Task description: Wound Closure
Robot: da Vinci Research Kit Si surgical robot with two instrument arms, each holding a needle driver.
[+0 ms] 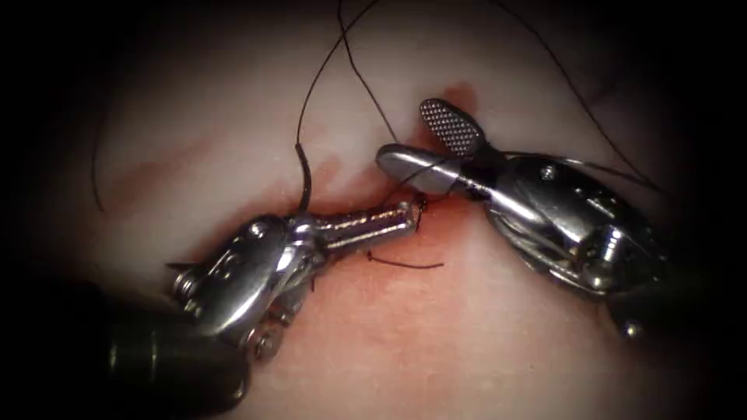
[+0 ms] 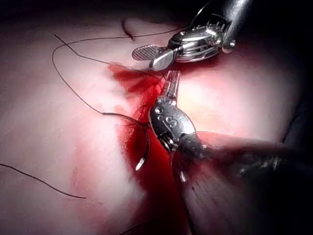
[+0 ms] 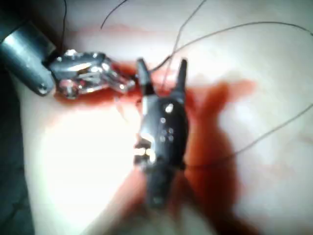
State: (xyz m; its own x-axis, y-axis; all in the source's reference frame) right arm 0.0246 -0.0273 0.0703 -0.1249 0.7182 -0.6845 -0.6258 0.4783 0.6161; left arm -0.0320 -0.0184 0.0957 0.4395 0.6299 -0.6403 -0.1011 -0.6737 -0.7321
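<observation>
Left tool [image 1: 405, 216] lay with jaws together at the cut, pinching thread [image 1: 342, 54]. The needle [image 1: 304, 175] stood at its 11 o'clock, free on the tissue [image 1: 506, 342], left of the cut. Right tool [image 1: 424, 140], at 2 o'clock, had jaws spread and held nothing.

The left tool [image 1: 405, 216] comes in from the lower left and the right tool [image 1: 420, 148] from the right, their tips close together over the cut [image 1: 424, 222] in the tissue [image 1: 506, 327]. The needle [image 1: 303, 179] stands just left of the cut, behind the left tool's wrist, with the thread [image 1: 323, 70] running up and away from it. 1 short cut end of thread [image 1: 405, 264] lies just in front of the left tool's jaws
</observation>
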